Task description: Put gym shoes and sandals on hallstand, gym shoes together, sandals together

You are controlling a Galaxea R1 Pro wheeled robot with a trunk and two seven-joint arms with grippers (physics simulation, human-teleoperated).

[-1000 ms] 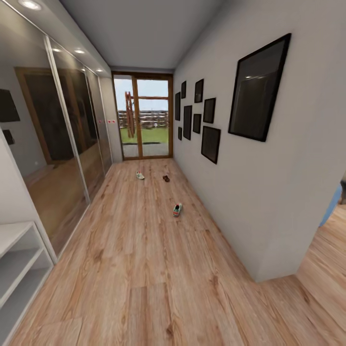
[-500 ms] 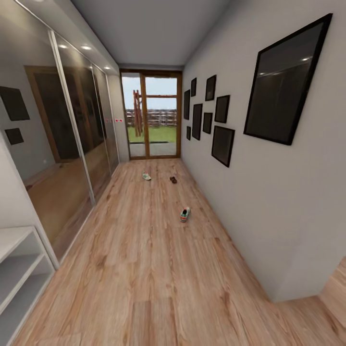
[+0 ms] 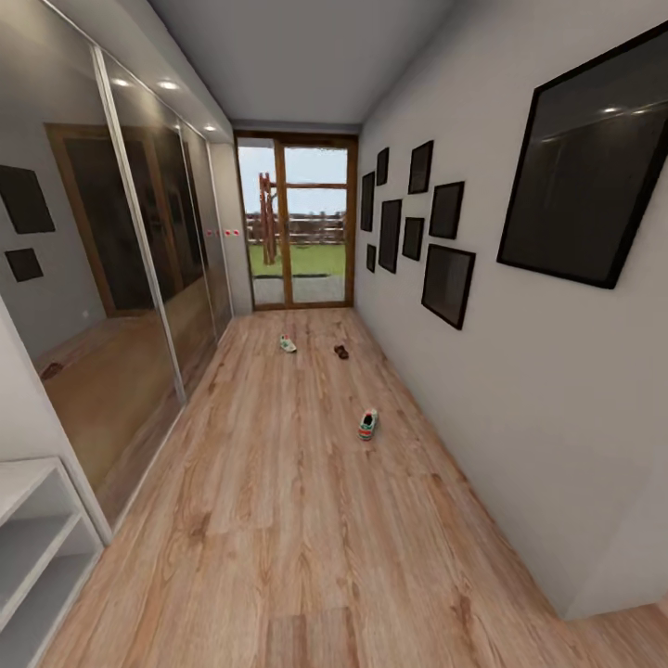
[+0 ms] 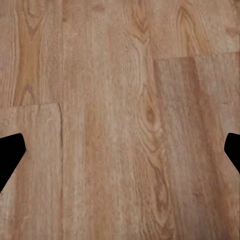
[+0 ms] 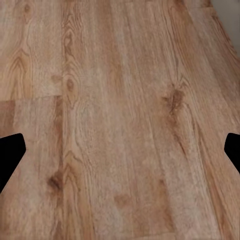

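Two gym shoes (image 3: pixel 368 425) (image 3: pixel 288 344) and one sandal (image 3: pixel 341 352) lay apart on the corridor floor (image 3: pixel 278 520); the hallstand (image 3: pixel 37 538) shelves held nothing visible. Both grippers' (image 4: pixel 120 150) (image 5: pixel 120 150) jaws stood wide, empty.

1. Your hallstand (image 3: pixel 37 538) is cut off at the frame's lower left corner.
2. Far sandal (image 3: pixel 341 352): too small for detail.
3. Each wrist view: fingertips (image 4: pixel 10 155) clipped at the edges.

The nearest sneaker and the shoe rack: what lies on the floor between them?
In the head view nothing lies there: bare wood floor runs from the nearest sneaker to the shoe rack at the lower left.
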